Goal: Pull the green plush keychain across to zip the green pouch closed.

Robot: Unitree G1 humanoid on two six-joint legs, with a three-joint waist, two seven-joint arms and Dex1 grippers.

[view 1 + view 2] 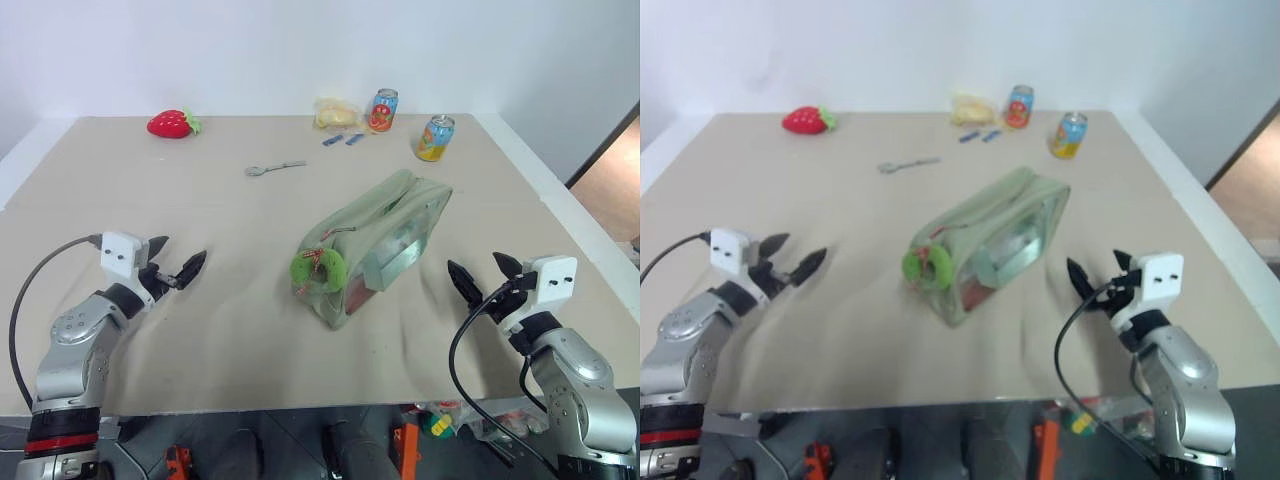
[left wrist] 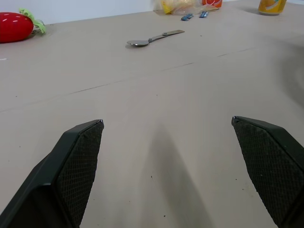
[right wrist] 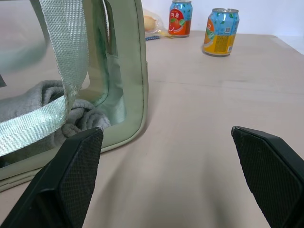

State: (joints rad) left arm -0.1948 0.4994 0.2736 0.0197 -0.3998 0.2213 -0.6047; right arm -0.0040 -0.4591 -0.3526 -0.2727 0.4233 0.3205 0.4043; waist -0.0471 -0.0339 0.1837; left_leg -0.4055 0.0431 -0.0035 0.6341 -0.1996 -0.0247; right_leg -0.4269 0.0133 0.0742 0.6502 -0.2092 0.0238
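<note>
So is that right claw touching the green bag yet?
Apart. In the left eye view, bare table separates the right gripper from the green pouch.

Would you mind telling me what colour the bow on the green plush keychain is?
Red and white, on the green plush keychain; clearest in the left eye view.

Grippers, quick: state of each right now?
Left gripper: open, holding nothing, above the table.
Right gripper: open, holding nothing, beside the green pouch.

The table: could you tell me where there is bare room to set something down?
Bare cloth lies between the left gripper and the green pouch, and between the spoon and the plush strawberry. The far edge is crowded by cans and snacks.
</note>
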